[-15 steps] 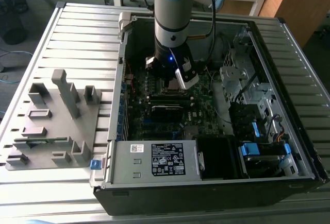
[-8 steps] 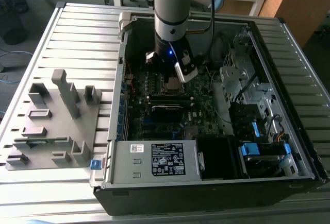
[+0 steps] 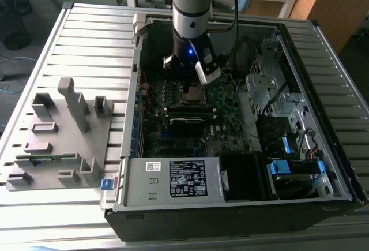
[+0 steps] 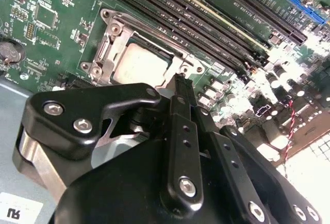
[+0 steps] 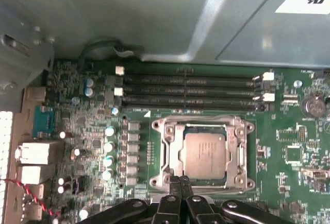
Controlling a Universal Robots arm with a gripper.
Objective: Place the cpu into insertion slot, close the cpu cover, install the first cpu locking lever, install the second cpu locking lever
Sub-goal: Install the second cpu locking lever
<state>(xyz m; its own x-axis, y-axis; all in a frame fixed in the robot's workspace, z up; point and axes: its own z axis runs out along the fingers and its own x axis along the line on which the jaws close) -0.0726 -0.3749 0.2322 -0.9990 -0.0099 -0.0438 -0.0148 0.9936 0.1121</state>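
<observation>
Green circuit board (image 3: 225, 104) inside the open computer case (image 3: 323, 49) in the exterior view, with the arm (image 3: 192, 8) reaching down over the insertion slot (image 3: 193, 93) near the board's middle. Next, in the second wrist view: gripper (image 4: 180, 81) with its fingers pressed together, nothing visible between them, its tip just beside one edge of the cpu cover (image 4: 105, 54); cpu (image 4: 139, 64) lying flat in the slot, framed by that cover. Then, in the first wrist view: same cpu (image 5: 204, 154) seated square inside the cover (image 5: 169, 152), gripper (image 5: 178, 183) poised at the frame's near edge, long memory slots (image 5: 188, 91) on the far side, a row of small capacitors (image 5: 109, 152) beside the socket. Hard to tell whether either locking lever is latched. Likely hazards: the narrow tip slipping off a thin springy lever and scraping nearby components; a lever missing its hook, leaving the cover unclamped; pressing down on a chip slightly askew, bending socket pins.
</observation>
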